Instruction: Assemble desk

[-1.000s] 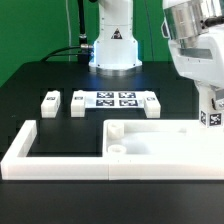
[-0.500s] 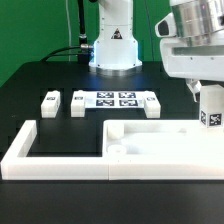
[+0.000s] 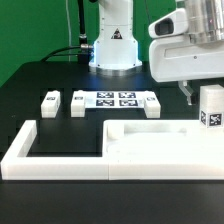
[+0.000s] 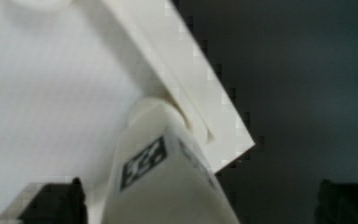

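Note:
The desk tabletop (image 3: 150, 140) lies flat at the front, against the white U-shaped frame (image 3: 25, 145). One white leg (image 3: 210, 108) stands upright on the tabletop's far corner at the exterior view's right, its tag facing the camera. My gripper (image 3: 204, 96) straddles this leg from above, one dark finger (image 3: 186, 92) apart from it. In the wrist view the leg (image 4: 158, 170) sits between my fingertips (image 4: 51, 205) with a wide dark gap on one side, above the tabletop (image 4: 51, 90). My gripper (image 4: 194, 205) is open.
Three loose legs lie on the black table: two (image 3: 50, 101) (image 3: 79, 103) at the exterior view's left of the marker board (image 3: 116, 99) and one (image 3: 152, 105) at its right. The arm's base (image 3: 113, 45) stands behind.
My wrist has turned. The leg has stayed upright on the corner with its tag still facing the camera.

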Controlling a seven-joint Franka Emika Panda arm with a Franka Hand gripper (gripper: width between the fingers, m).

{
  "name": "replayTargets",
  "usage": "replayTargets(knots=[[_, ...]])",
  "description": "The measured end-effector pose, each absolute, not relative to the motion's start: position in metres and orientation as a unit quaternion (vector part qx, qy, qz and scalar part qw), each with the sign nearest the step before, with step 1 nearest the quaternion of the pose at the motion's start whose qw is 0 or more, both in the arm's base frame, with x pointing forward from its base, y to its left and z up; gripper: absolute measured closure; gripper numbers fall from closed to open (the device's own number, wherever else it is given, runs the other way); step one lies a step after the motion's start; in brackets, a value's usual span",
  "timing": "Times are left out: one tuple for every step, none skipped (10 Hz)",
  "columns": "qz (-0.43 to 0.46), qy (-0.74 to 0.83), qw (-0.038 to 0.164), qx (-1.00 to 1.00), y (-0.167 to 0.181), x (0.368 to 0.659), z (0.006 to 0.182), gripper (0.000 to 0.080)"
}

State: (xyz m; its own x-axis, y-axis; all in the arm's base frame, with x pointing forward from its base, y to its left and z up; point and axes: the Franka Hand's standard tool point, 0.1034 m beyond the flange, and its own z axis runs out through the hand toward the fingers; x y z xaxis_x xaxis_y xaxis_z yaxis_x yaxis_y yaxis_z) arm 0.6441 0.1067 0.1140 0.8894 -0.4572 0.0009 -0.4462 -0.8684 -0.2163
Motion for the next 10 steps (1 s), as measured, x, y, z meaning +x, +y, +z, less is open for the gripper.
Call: replayTargets(knots=[[-0.046, 0.135, 0.077, -0.987, 0.1081, 0.6508, 0.1189, 0.0150], [-0.055, 0.060, 0.064, -0.995, 0.1121, 0.6513, 0.1168, 0.0150], [-0.055, 0.062, 0.063, -0.995, 0.1090, 0.6512, 0.1160, 0.0150], [-0.054, 0.071, 0.065, -0.994, 0.1097, 0.6511, 0.1161, 0.0150], [-0.052, 0.092, 0.067, -0.992, 0.1107, 0.6510, 0.1161, 0.0277], [-0.049, 0.136, 0.072, -0.987, 0.1123, 0.6508, 0.1161, 0.0453], [-0.044, 0.164, 0.072, -0.983, 0.1087, 0.6496, 0.1149, 0.0453], [-0.041, 0.194, 0.073, -0.977, 0.1076, 0.6496, 0.1146, 0.0487], [-0.039, 0.232, 0.075, -0.969, 0.1069, 0.6496, 0.1144, 0.0487], [-0.034, 0.283, 0.077, -0.955, 0.1055, 0.6495, 0.1139, 0.0487]])
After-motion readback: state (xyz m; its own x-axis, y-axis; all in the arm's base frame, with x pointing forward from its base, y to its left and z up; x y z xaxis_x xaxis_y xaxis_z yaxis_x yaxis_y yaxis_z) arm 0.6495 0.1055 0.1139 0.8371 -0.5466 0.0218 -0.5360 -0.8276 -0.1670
